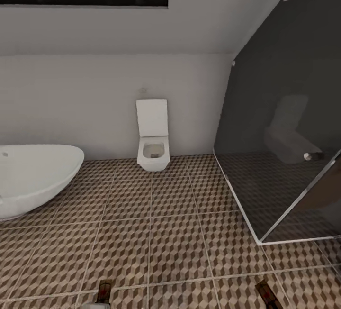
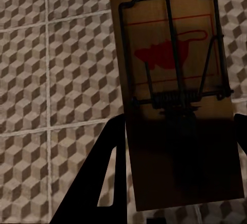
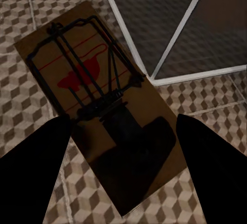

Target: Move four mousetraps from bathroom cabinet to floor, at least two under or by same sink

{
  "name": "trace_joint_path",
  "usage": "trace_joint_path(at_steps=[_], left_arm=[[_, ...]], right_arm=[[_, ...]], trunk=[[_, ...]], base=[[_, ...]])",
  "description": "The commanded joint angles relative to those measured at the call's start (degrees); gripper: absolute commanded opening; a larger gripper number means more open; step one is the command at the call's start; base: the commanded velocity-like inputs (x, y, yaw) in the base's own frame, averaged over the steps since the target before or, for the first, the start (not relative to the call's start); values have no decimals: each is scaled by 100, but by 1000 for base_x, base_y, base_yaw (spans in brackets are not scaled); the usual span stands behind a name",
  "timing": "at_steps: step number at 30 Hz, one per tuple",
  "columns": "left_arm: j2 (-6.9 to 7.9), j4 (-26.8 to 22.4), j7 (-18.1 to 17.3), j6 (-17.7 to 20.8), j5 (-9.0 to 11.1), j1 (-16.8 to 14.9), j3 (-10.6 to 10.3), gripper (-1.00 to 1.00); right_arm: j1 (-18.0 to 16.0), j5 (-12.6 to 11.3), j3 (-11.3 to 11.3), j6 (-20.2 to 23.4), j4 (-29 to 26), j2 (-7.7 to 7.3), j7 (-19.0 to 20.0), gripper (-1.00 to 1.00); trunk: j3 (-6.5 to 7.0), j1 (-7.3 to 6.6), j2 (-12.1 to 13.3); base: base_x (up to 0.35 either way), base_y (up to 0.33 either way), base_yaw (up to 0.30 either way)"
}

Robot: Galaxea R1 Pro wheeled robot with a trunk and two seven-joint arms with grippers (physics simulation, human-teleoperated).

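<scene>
In the left wrist view a tan mousetrap [image 2: 172, 80] with dark wire and a red mark sits between my left gripper's [image 2: 177, 126] dark fingers, above the cube-patterned bathroom floor [image 2: 56, 80]. My right gripper [image 3: 123, 123] holds a second mousetrap [image 3: 98, 105] the same way, turned diagonally over the floor [image 3: 31, 7]. The ends of both mousetraps [image 1: 104, 291] [image 1: 266, 294] poke into the head view's lower edge. The cabinet and the bathroom sink are out of view.
A white oval bathtub [image 1: 33, 178] stands at the left and a white wall-hung toilet [image 1: 153, 138] against the far wall. A glass shower enclosure [image 1: 284, 157] with a pale frame fills the right; its corner [image 3: 154, 77] lies close to my right gripper.
</scene>
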Motion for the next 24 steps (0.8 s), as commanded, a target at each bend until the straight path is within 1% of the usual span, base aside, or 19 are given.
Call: trace_joint_path(at_steps=[1, 8, 10, 18, 24], left_arm=[[-4, 23, 37, -33, 16, -11, -50, -100], [-4, 23, 37, -37, 16, -11, -50, -100], [-4, 23, 37, -38, 16, -11, -50, -100], [-4, 23, 37, -34, 16, -11, -50, -100], [-4, 23, 37, -32, 16, -11, -50, -100]], right_arm=[[-3, -22, 49, -12, -3, -6, -45, -100], [-3, -22, 49, -12, -3, -8, -45, -100], [-3, -22, 49, -12, -3, -9, -45, -100], [-3, -20, 49, -12, -3, -8, -45, -100], [-3, -21, 49, -12, -3, -9, -40, -100]], trunk=[[-9, 3, -11], [4, 3, -11], [6, 3, -11], [7, 3, -11], [7, 3, -11]], base=[[0, -82, 289], [0, -64, 288], [0, -14, 180], [19, -2, 31], [209, 0, 1]])
